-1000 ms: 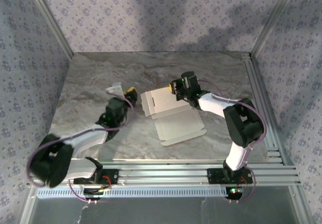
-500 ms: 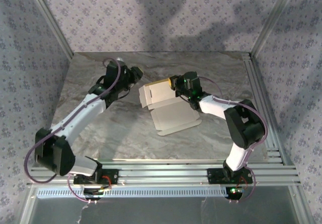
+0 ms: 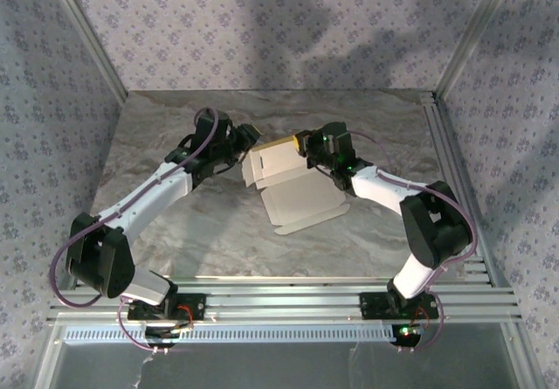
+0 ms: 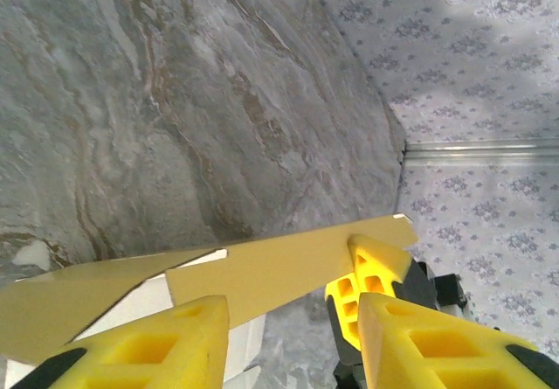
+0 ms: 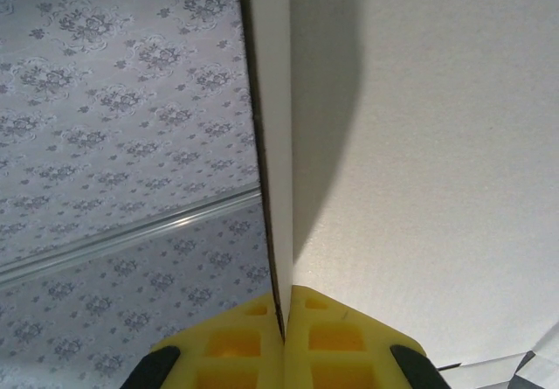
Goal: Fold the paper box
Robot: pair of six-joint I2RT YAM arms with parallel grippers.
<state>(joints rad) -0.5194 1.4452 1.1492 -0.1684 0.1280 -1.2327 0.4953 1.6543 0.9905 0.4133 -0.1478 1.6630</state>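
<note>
The paper box, a thin die-cut card that is white on 1 face and yellow on the other, lies partly folded near the middle of the grey marbled table. Its large white panel rests flat on the surface with the tabs along its edges. The far panel is lifted up from the fold, and a strip of yellow shows along its top. In the top view the right claw sits at the right end of that raised panel. In the right wrist view its 2 yellow fingers are pressed together on the card's edge, so the right claw is pinching the panel, whose white face takes up the right side of that view. The left claw is just beside the left end of the raised panel, with its arm reaching in across the table from the left. In the left wrist view the left claw has its 2 yellow fingers spread apart and grips nothing. The yellow face of the paper box runs across just beyond the fingertips, and a bit of white card shows in the gap between them. At the far end of that yellow strip the right claw's yellow finger lies against the card. Behind the table stands the pale wall with a small flower pattern, met at each back corner by a metal frame post.
</note>
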